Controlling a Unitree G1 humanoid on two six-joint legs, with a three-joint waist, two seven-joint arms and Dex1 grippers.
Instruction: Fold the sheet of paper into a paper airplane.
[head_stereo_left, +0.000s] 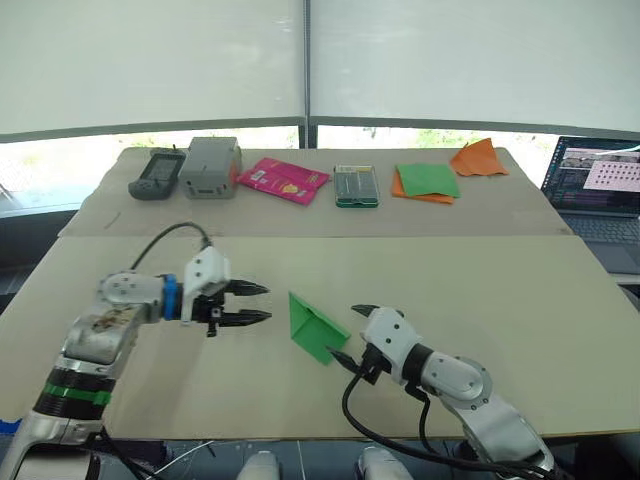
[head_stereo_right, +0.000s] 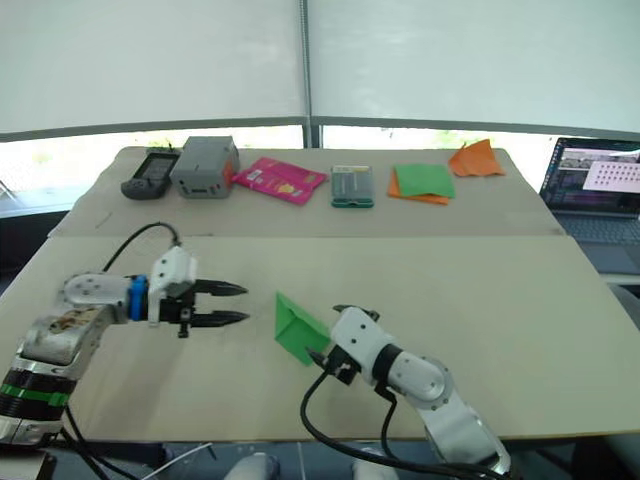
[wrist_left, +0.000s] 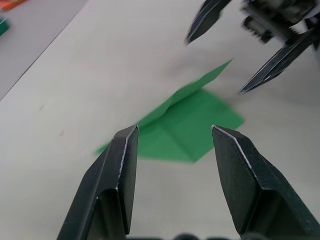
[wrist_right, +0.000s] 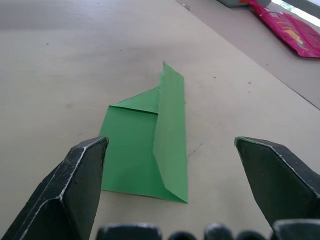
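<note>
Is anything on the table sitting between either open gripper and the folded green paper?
Nothing visible. The sheet of paper lies partly folded between the left gripper and the right gripper, with only bare table in the gaps. Both grippers are open.

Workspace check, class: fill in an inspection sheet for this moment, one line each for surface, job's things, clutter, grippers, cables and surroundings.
Surface: beige table, bare around the work.
Job's things: green sheet of paper, partly folded, one flap raised, lying between the grippers, untouched.
Clutter: along the far edge, black handset, grey box, pink packet, green case, green-and-orange stack, orange paper piece.
Grippers: left gripper open; right gripper open.
Cables: black cable at left wrist.
Surroundings: laptop, window blinds.
</note>
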